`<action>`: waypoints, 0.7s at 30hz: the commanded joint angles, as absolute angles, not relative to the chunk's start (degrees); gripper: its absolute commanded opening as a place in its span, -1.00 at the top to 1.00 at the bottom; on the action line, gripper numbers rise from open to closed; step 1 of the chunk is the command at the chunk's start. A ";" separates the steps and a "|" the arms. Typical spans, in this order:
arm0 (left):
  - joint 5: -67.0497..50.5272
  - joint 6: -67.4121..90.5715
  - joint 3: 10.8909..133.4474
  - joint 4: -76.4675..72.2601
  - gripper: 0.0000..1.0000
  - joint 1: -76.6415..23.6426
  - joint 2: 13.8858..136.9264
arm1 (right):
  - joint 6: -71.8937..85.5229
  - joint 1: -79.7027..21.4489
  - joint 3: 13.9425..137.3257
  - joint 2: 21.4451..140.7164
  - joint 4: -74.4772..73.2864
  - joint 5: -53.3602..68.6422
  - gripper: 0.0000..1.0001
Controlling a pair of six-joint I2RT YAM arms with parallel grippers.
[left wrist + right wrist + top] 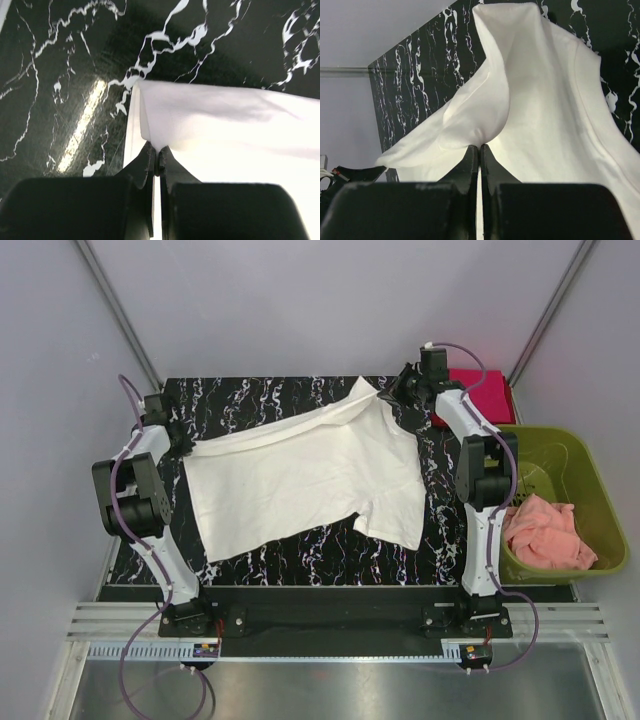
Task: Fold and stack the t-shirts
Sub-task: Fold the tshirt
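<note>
At the left side of the black marbled counter (300, 560), the left tool (158, 159) is pinched shut on the edge of the cream-white t-shirt (300, 475), close to a corner, with the cloth lying low against the surface. The shirt sprawls open across the middle, slightly askew, and I can see no fold made in it, so I'd judge its folding is only starting. Toward the far right, the right tool (480, 150) is clamped on a raised ridge of the same shirt, lifting that edge off the counter. Beyond it, at the far right corner, the magenta-red t-shirt (487, 392) lies as a flat, compact shape, partly hidden by the arm. It looks folded already, ready to be stacked on. Rightmost, an olive-green basket (600, 495) holds a crumpled salmon-pink cloth (545, 530), which may be another garment waiting. No print, label or writing can be read anywhere.
</note>
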State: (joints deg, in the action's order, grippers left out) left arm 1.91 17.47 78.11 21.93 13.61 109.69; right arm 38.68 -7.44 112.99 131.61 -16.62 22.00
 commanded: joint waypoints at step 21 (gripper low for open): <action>0.53 19.69 74.09 32.69 1.00 14.06 109.33 | 34.54 -6.06 97.21 116.10 -22.06 18.90 1.00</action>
